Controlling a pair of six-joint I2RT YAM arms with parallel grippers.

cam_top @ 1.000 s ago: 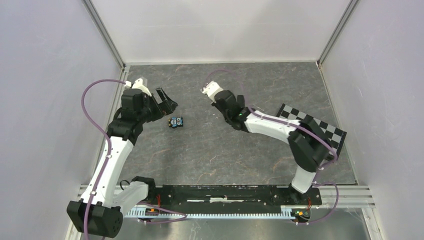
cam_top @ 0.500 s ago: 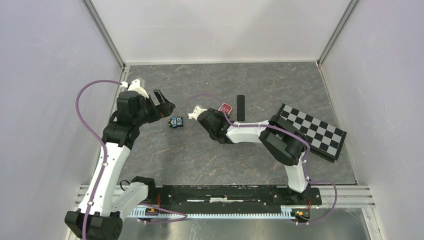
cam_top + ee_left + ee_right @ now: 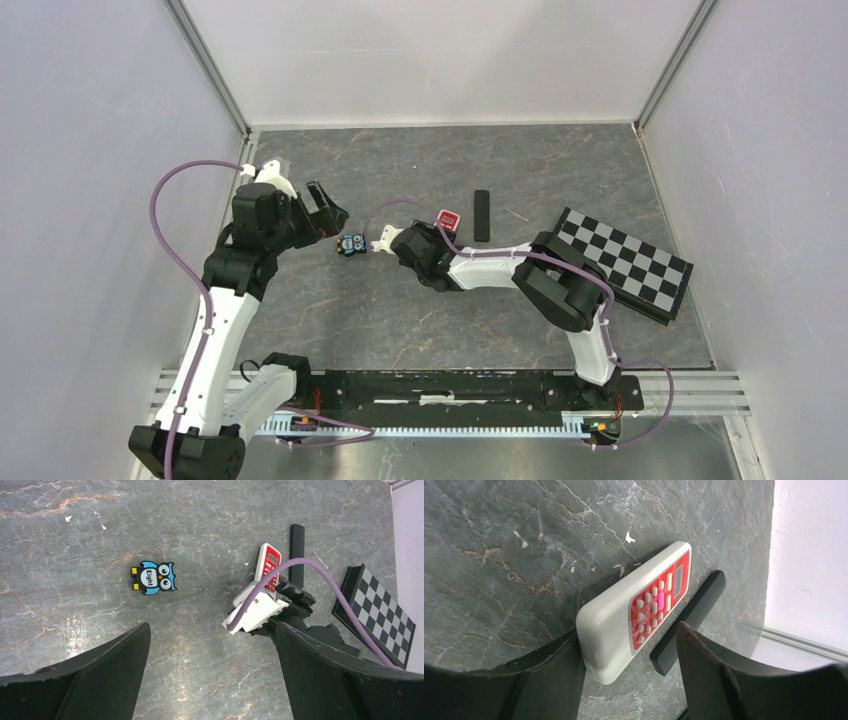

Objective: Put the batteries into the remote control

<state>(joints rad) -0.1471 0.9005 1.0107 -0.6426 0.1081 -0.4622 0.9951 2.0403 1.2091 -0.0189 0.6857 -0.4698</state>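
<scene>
Grey marbled counter carries all items.

Left gripper: left of centre in top view, raised off counter. Fingers spread wide, nothing between them. Wrist view looks down on blue owl tag, marked "Eight", lying flat in upper left of that frame, clear of both fingers.

Right gripper: near centre of top view, low over counter, just right of owl tag. Fingers parted and straddling near end of white-and-red remote. Left-of-frame finger sits against remote's corner. Other finger stands off it, gap visible. No clamp seen.

Remote: on counter at frame centre in top view, mostly hidden by right wrist there, red keypad end showing. It runs up and right in right wrist view, red button face turned twd the right of frame.

Black bar: just beside remote on its right, approx parallel. Contact btwn the two cannot be judged.

Checkerboard: right of centre in top view, apart from black bar.
</scene>
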